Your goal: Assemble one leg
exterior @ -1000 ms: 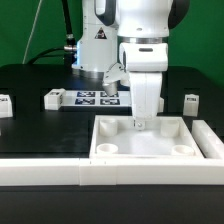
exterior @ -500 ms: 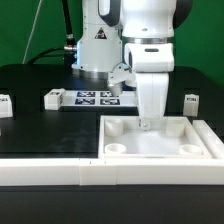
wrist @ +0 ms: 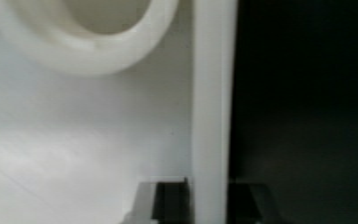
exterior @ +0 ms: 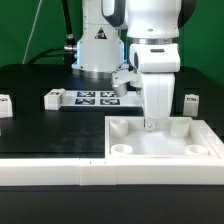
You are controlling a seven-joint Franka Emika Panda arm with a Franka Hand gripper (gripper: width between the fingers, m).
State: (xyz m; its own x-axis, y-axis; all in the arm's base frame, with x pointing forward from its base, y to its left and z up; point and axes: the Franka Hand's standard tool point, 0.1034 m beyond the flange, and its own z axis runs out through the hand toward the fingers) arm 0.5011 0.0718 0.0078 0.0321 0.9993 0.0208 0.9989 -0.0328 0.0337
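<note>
The wide white tabletop [exterior: 160,150] with round corner sockets lies at the front right of the exterior view. My gripper [exterior: 152,124] stands straight down at its far edge, shut on the tabletop's raised rim. In the wrist view the dark fingertips [wrist: 169,203] straddle that thin rim [wrist: 211,100], with the gripper [wrist: 213,202] centred on it, and one round socket [wrist: 96,25] shows beside it. Small white legs stand on the black table: one at the exterior view's far left [exterior: 5,104], one near the marker board [exterior: 52,97], one at the right [exterior: 190,102].
The marker board [exterior: 95,98] lies flat behind the tabletop, in front of the robot base [exterior: 95,45]. A long white rail [exterior: 50,172] runs along the table's front edge.
My gripper and the tabletop it holds have slid together toward the exterior view's right. The legs and the marker board have not moved.
</note>
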